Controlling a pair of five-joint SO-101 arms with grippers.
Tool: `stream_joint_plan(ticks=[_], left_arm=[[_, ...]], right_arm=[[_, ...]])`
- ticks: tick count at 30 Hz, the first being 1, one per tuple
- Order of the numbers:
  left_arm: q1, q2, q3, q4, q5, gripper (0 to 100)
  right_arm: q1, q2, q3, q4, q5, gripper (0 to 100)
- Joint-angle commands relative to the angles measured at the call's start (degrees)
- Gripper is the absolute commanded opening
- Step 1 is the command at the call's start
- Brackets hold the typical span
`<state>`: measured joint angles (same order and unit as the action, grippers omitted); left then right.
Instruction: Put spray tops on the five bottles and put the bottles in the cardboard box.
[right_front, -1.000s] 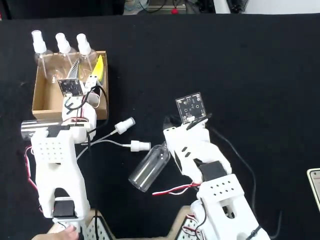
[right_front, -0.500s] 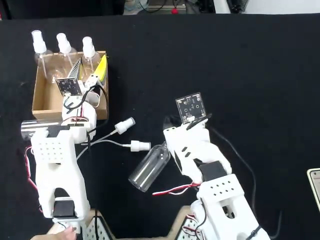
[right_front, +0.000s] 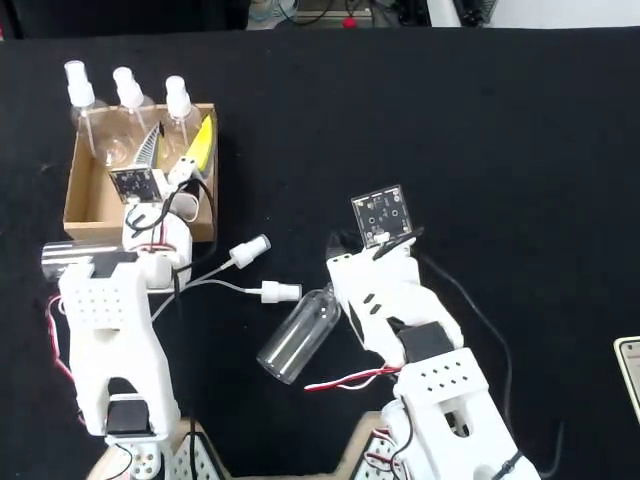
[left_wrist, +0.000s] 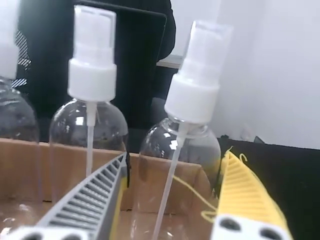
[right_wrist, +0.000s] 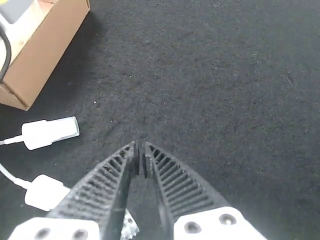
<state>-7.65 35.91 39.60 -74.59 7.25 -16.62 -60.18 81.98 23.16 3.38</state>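
While two bottles lie uncapped, task state: three capped bottles stand in the cardboard box; by this count the job is a little past half done.
Left gripper: fingers spread wide and holding nothing.
Third bottle: upright in the box, just beyond the left fingertips and on the line between them, closer to the yellow finger than to the grey finger; contact cannot be confirmed.
Reason for placement: judged a release position, with the bottle lined up beside the other two capped bottles, which stand off the grey finger's side.
Left arm pose: extended over the near wall of the box, wrist low, fingers aimed at the far wall.
Right gripper: fingers pressed together at the tips, nothing between them.
Right arm pose: folded, fingers aimed down at bare table.
Uncapped bottle: on its side behind the right fingertips, alongside that arm.
Spray tops: loose on the table, off the right fingers' side toward the box.
Second uncapped bottle: on its side well behind the left fingers, partly under that arm.
Reason for layout: judged staging, with both tops between the arms and within reach of either.
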Motion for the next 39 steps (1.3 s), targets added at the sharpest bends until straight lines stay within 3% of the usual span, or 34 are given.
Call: stream_joint_plan(ticks=[1, 8, 39], left_arm=[[0.22, -4.75, 3.65, -1.14, 0.09, 28], [0.40, -10.02, 9.98, -1.32, 0.18, 28], [0.22, -13.63, 11.12, -1.14, -0.09, 28]], right_arm=[[-0.79, -0.04, -0.57, -1.58, 0.53, 1.1], [-0.79, 0.13, -0.57, -1.58, 0.53, 1.1], [-0.79, 0.04, -0.57, -1.58, 0.53, 1.1]])
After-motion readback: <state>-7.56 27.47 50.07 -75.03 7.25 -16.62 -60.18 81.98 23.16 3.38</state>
